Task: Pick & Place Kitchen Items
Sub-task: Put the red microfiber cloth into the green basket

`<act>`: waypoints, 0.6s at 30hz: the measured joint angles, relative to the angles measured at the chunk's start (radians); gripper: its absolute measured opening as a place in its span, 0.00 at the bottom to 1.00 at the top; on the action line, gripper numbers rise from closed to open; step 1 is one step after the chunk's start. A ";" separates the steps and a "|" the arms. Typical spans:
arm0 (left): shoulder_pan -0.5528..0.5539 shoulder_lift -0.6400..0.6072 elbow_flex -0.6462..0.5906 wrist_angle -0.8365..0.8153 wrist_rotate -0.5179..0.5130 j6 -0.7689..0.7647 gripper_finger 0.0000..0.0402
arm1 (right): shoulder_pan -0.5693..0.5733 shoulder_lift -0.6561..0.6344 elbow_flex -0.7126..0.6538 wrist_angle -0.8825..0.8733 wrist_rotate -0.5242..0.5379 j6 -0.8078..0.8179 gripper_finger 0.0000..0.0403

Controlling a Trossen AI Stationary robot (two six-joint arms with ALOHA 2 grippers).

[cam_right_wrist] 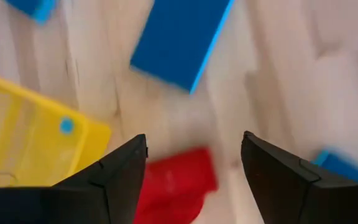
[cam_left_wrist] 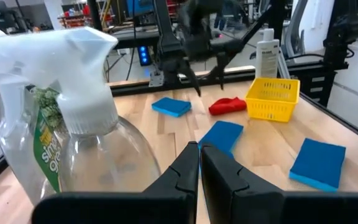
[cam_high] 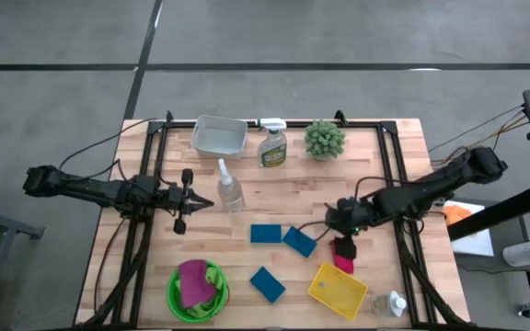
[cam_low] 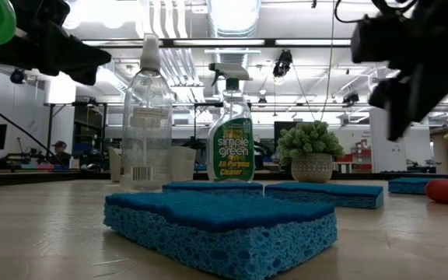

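Red item on table beside yellow basket, under right gripper, jaws spread, not gripping. Pick step, likely: next descend, close. Left gripper clenched, empty, near clear bottle.

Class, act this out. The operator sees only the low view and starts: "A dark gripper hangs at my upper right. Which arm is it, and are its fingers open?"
Observer: It's the right gripper. The right wrist view shows its fingers spread open over the red item on the table.
Operator: What sits next to that item?
Observer: From above, the yellow basket lies close beside it. I can't tell if they touch.
Operator: And the dark shape at my upper left?
Observer: That's the left gripper. It is shut on nothing, beside the clear spray bottle.
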 joint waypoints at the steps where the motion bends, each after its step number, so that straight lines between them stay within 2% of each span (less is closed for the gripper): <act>1: 0.000 0.000 0.000 0.002 0.000 -0.002 0.05 | 0.012 0.010 -0.001 -0.012 -0.013 0.023 0.64; 8: 0.000 0.000 0.000 0.006 0.000 -0.005 0.05 | 0.067 0.087 -0.002 -0.021 -0.069 0.106 0.64; 18: 0.000 0.000 0.001 0.006 0.000 -0.006 0.05 | 0.072 0.237 -0.002 -0.021 -0.085 0.071 0.64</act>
